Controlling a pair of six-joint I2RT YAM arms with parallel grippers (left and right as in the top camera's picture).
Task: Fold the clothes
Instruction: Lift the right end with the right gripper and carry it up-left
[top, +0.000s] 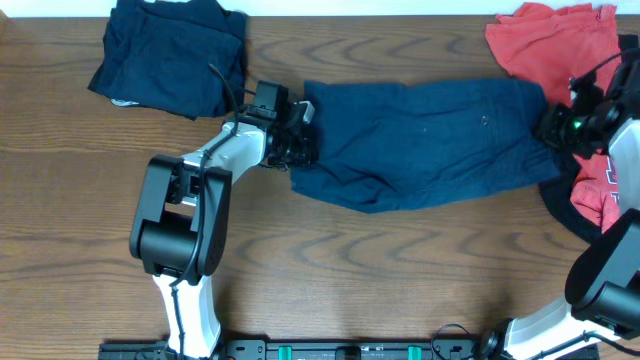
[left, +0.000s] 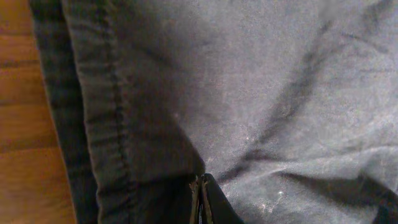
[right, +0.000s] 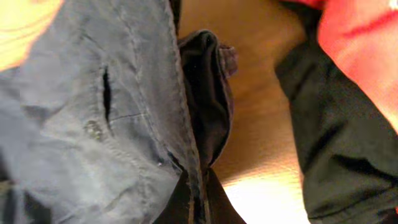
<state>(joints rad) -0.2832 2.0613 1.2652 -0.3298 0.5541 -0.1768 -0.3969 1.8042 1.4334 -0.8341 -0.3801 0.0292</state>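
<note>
Plainly, the navy shorts (top: 420, 140) lay stretched across the middle of the wooden surface (top: 400, 270), their long axis running from one side to the other between the two arms. The left pincer (top: 300, 140) was at the left end of the shorts and the right pincer (top: 552, 125) at the right end, each with its jaws pressed together on an edge of the cloth. In the left wrist view the fingertips (left: 200, 202) met at the bottom of the frame, with the fabric pinched between them, beside a folded hem with a line of dark stitching (left: 118, 124). In the right wrist view the closed tips gripped the waistband end, where a slit buttonhole (right: 106, 93) and a small button (right: 93, 129) showed.

The cloth looked like a woven cotton, matte and lightly creased, with soft diagonal wrinkles between the two grips – its lower edge sagged in a shallow curve.

A rumpled navy pile (top: 170, 55) sat in the far left corner, well apart from the shorts. The coral-red T-shirt (top: 550, 40) was bunched in the far right corner and ran down the right edge, with white lettering there – a black garment (top: 565, 205) lay partly under it, near the right end of the shorts.
</note>
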